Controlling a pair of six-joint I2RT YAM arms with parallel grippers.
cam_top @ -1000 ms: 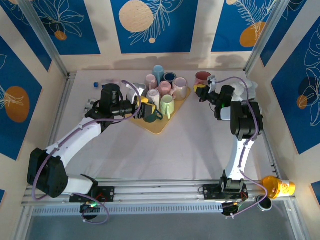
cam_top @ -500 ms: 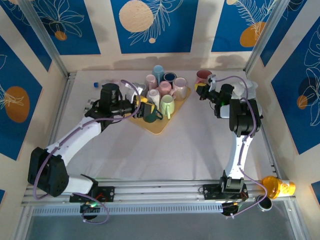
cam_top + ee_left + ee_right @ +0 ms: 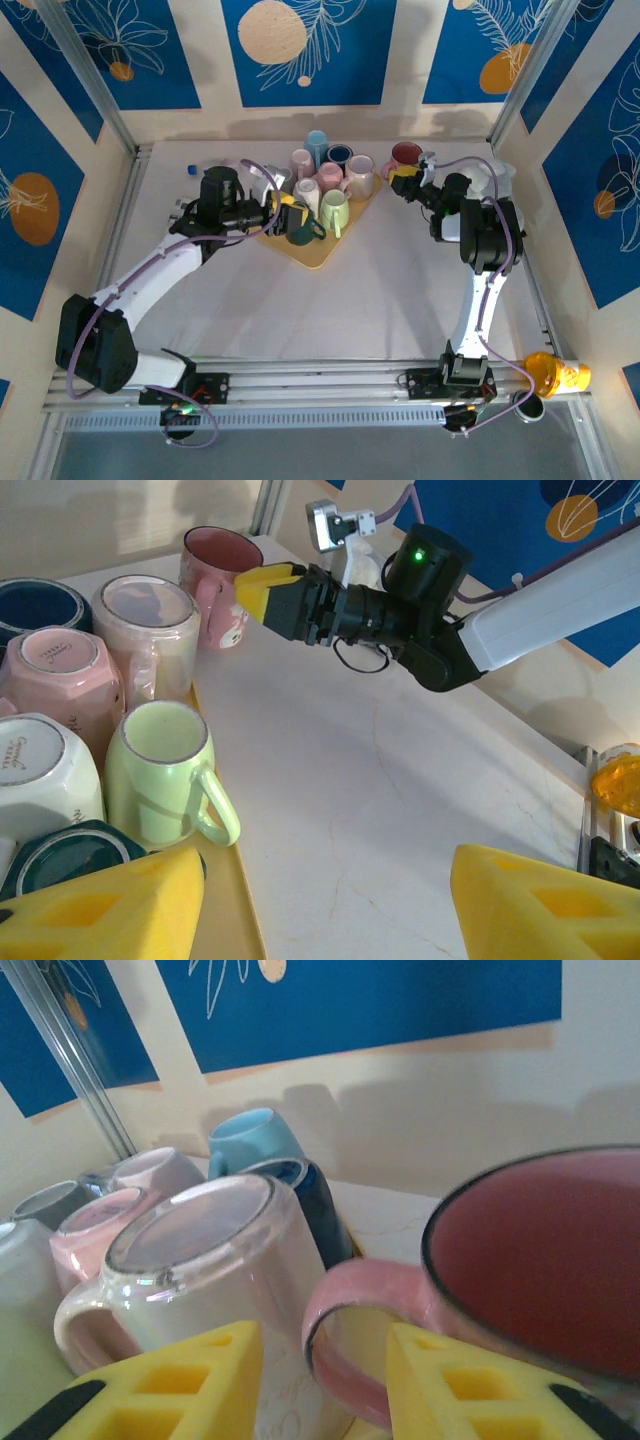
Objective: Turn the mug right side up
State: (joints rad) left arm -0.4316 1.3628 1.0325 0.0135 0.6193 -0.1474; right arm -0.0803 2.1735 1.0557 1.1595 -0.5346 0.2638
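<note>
Release seems in hand: pink mug (image 3: 405, 155) stands mouth-up just beside the tray (image 3: 318, 255), right gripper (image 3: 400, 183) jaws parted loosely at its handle (image 3: 345, 1330), left gripper (image 3: 283, 213) jaws wide and empty over the tray, so next a straight retreat.

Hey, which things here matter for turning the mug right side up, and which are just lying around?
In the job:
pink mug, upright
right gripper, at its handle

Lying about:
yellow tray
light green mug
light blue mug
orange object
</note>
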